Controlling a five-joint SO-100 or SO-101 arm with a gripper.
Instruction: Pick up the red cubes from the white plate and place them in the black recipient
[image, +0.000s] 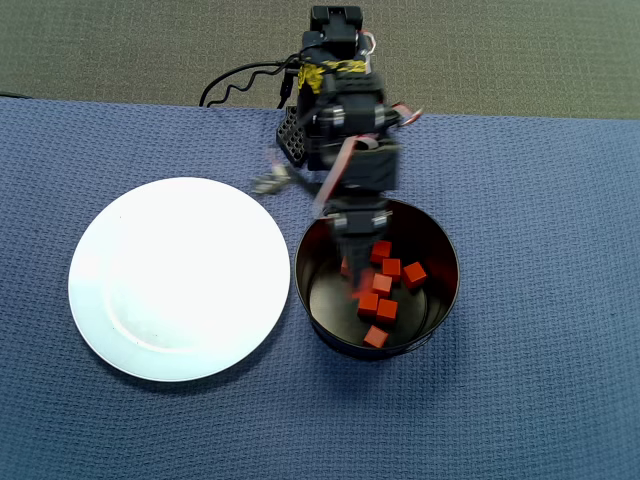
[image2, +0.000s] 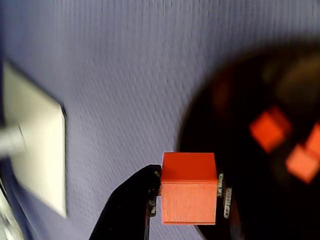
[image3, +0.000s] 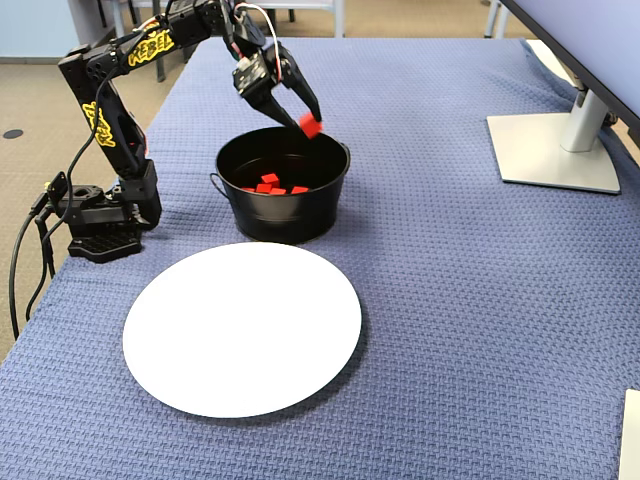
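Note:
My gripper (image2: 189, 197) is shut on one red cube (image2: 189, 192) (image3: 311, 125), which it holds in the air over the black recipient (image3: 285, 215) (image: 440, 240). In the overhead view the gripper (image: 350, 262) is blurred above the pot's left half. Several more red cubes (image: 383, 284) (image3: 270, 185) (image2: 267, 131) lie on the pot's glossy floor. The white plate (image: 180, 278) (image3: 243, 327) sits beside the pot with nothing on it; it does not show in the wrist view.
Everything rests on a blue woven cloth (image3: 450, 300). The arm's base (image3: 100, 215) stands left of the pot in the fixed view, with cables trailing off it. A monitor stand (image3: 553, 150) sits at the right.

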